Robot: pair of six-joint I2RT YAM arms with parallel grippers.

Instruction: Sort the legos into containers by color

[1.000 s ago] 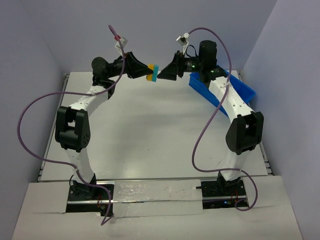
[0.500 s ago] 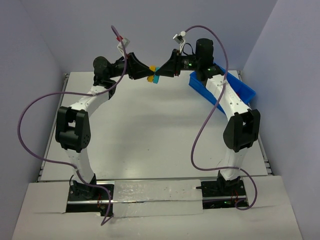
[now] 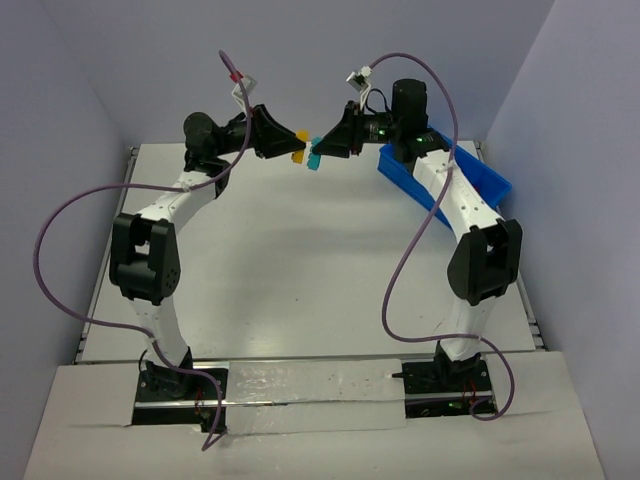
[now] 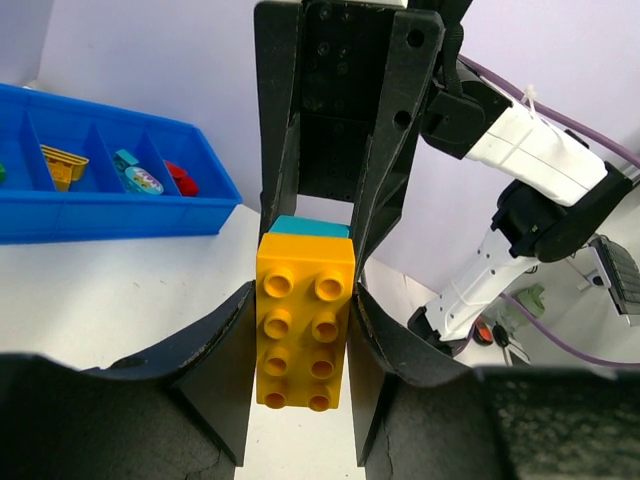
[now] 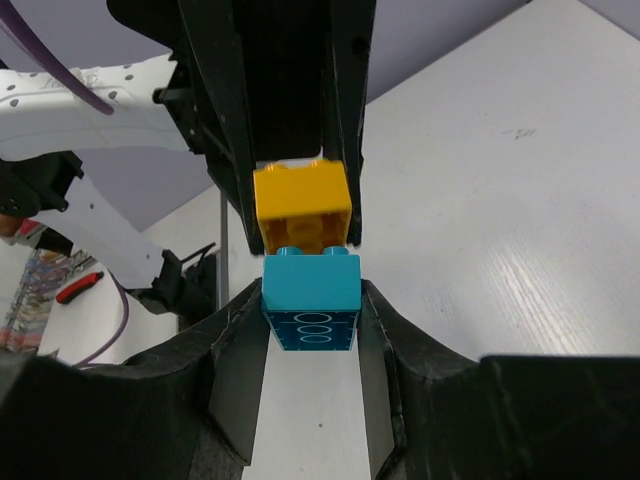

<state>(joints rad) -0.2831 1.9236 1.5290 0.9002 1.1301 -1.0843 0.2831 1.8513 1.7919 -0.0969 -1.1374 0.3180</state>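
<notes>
Left claw: clenched on yellow lego, aloft over bench
Right claw: grasping light blue lego, end-on just beside the yellow
Blue bin: far right; sorted pieces in separate compartments

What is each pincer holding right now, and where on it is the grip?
Left pincer grips the yellow studded plastic brick by its two long sides; right pincer grips the light blue plastic brick by its opposite side faces.
</notes>
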